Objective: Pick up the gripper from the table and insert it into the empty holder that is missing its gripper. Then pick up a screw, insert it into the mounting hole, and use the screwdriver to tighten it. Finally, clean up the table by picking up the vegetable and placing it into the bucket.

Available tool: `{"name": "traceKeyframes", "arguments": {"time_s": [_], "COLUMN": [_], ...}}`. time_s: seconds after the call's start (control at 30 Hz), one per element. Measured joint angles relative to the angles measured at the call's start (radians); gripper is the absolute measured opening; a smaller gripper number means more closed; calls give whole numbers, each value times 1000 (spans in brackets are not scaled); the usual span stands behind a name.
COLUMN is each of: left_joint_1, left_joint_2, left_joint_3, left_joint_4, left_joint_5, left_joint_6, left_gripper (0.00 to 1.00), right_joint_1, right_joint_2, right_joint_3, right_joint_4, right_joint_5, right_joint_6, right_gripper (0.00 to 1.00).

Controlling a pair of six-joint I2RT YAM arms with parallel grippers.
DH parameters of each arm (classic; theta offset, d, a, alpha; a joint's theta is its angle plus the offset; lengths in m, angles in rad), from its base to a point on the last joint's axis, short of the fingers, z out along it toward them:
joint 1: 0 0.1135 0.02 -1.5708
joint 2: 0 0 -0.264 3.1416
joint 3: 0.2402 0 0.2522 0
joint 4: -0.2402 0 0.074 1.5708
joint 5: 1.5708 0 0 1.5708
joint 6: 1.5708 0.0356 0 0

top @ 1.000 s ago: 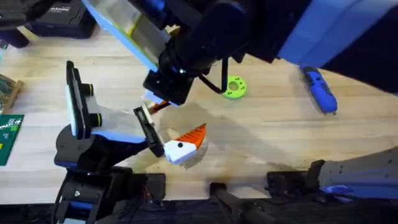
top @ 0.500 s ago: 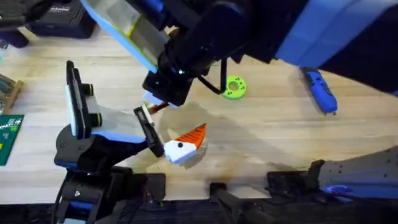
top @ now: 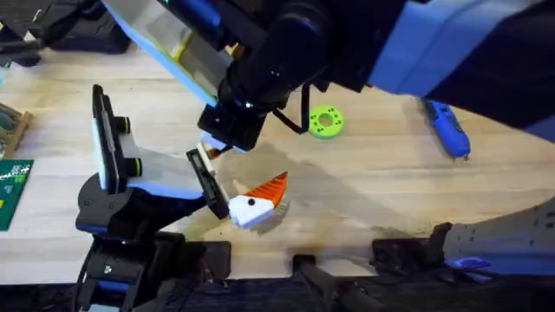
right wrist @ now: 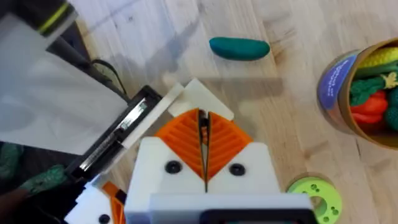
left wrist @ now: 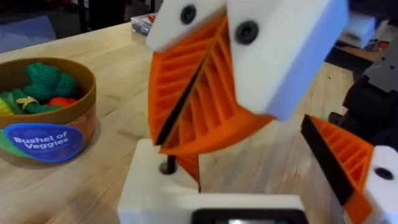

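My right gripper [right wrist: 204,124] is shut, its orange ribbed pads pinching a small dark screw [left wrist: 166,167] at their tips. Those tips sit right over the white holder [left wrist: 149,190], which is one finger of my left gripper [left wrist: 267,171]. A sliver of the orange gripper [left wrist: 188,168] shows at the holder, mostly hidden. The left gripper stands open, and its other finger carries an orange pad [left wrist: 339,162]. In the overhead view the right gripper [top: 221,143] reaches across to the left gripper [top: 234,173]. The blue screwdriver [top: 447,127] lies at the right. The dark-green vegetable [right wrist: 239,48] lies near the bucket [right wrist: 348,87].
The bucket [left wrist: 46,130] has a tan wall and a blue "Bushel of Veggies" label, and it holds several toy vegetables. A bright-green disc [top: 325,121] lies mid-table. A green circuit board [top: 13,186] sits at the left edge, and a black case [top: 78,30] at the back left.
The right arm has shifted slightly down in the overhead view. Its gripper stays over the left gripper's finger, and the left arm has not moved.
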State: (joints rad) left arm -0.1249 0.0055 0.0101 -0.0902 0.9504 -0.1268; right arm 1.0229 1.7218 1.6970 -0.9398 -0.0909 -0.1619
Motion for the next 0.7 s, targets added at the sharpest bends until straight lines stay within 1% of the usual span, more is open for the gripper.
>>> {"name": "traceKeyframes", "arguments": {"time_s": [0.27, 0.3, 0.37, 0.43, 0.5, 0.53, 0.63, 0.67, 0.7], "left_joint_1": [0, 0, 0, 0, 0, 0, 0, 0, 0], "left_joint_2": [0, 0, 0, 0, 0, 0, 0, 0, 0], "left_joint_3": [0, 0, 0, 0, 0, 0, 0, 0, 0], "left_joint_4": [0, 0, 0, 0, 0, 0, 0, 0, 0], "left_joint_5": [0, 0, 0, 0, 0, 0, 0, 1, 1], "left_joint_6": [0, 0, 0, 0, 0, 0, 0, 0, 0], "left_gripper": [985, 985, 985, 985, 986, 986, 986, 986, 986], "right_joint_1": [0, 0, 0, 0, 0, 0, -4, -10, -14], "right_joint_2": [0, 0, 0, 0, 0, 0, 0, 0, 0], "right_joint_3": [0, 0, 0, 0, 0, 0, 1, 5, 6], "right_joint_4": [2, 2, 1, 2, 2, 2, 6, 6, 5], "right_joint_5": [-20, -22, -27, -30, -29, -27, 4, 16, 24], "right_joint_6": [0, 1, -3, -3, -1, -2, -3, -5, -3], "right_gripper": [6, 32, 151, 194, 338, 465, 895, 968, 986]}}
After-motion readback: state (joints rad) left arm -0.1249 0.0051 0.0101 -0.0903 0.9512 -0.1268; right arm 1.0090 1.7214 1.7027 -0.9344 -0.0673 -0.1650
